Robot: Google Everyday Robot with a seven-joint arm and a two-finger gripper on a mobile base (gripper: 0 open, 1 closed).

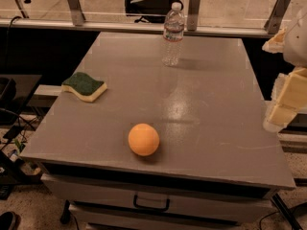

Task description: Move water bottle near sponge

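Observation:
The water bottle (173,34) stands upright near the far edge of the grey table (201,128), clear and ribbed with a white cap. The sponge (84,86), dark green over pale yellow foam, lies near the table's left edge. The gripper (284,99) is at the right edge of the view, beyond the table's right side, far from both the bottle and the sponge, and holds nothing that I can see.
An orange ball (143,139) sits near the table's front edge, between sponge and gripper. A drawer with a dark handle (151,204) is below the tabletop. A rail with metal posts (194,4) runs behind the table.

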